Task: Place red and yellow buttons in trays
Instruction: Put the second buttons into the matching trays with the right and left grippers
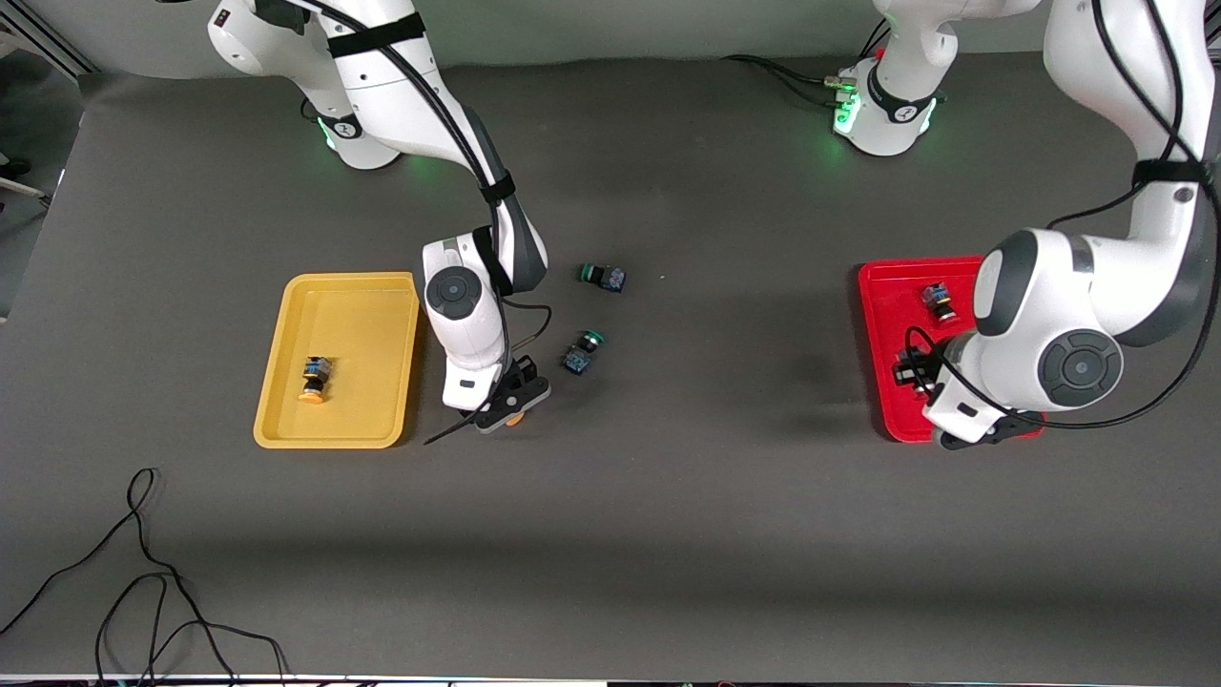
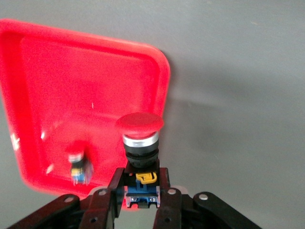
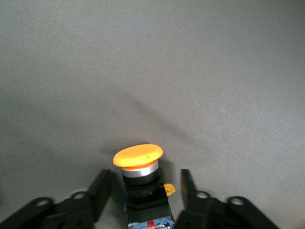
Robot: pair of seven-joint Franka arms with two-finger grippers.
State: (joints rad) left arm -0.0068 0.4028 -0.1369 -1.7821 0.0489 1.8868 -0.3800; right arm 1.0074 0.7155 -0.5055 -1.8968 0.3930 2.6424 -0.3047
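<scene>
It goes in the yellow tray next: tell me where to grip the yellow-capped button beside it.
Grip the yellow-capped button by its blocky black-and-blue body, under the wide cap, which might slip. The right claw stands open astride it, a finger on each side: close there. The left claw holds a red button at the red tray.

The dark grey matte worktop (image 1: 668,534) fills almost the whole front view. A thin black loose cable (image 1: 143,582) lies in loops on it, at the corner nearest the camera toward the right arm's end. Along the top edge a pale grey-green wall (image 1: 649,29) stands. At the right arm's end, a lighter grey floor strip (image 1: 29,181) shows beside the worktop. The light is soft and even, with faint shadows.
</scene>
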